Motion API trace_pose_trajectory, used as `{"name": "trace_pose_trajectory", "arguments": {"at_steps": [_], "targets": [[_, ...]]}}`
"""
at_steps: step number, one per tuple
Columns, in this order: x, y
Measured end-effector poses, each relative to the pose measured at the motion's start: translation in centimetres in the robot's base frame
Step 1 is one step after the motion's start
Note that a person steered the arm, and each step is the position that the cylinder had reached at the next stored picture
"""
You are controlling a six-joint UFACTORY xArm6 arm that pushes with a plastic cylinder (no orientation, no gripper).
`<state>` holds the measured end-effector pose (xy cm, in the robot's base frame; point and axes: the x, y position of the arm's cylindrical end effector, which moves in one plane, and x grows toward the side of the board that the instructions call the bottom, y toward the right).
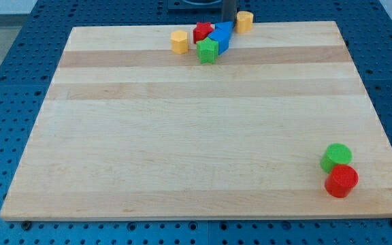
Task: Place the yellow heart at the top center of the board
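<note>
The yellow heart [243, 20] sits at the view's top edge of the board, just right of centre. My tip [229, 22] comes down right next to the heart's left side, at the top end of the blue blocks; I cannot tell whether it touches either. A cluster lies just left of it: two blue blocks [222, 35], a red star [203, 32], a green star [208, 50] and a yellow hexagon [179, 41].
A green cylinder [336, 157] and a red cylinder [341, 181] stand touching near the board's bottom right corner. The wooden board [182, 136] lies on a blue perforated table.
</note>
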<state>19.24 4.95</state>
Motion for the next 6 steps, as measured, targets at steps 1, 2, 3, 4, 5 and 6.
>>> {"name": "trace_pose_trajectory", "arguments": {"at_steps": [1, 2, 3, 4, 5, 6], "targets": [[0.1, -1.0], [0.1, -2.6], [0.0, -5.3], [0.1, -12.3], [4.2, -20.8], [15.4, -21.5]]}}
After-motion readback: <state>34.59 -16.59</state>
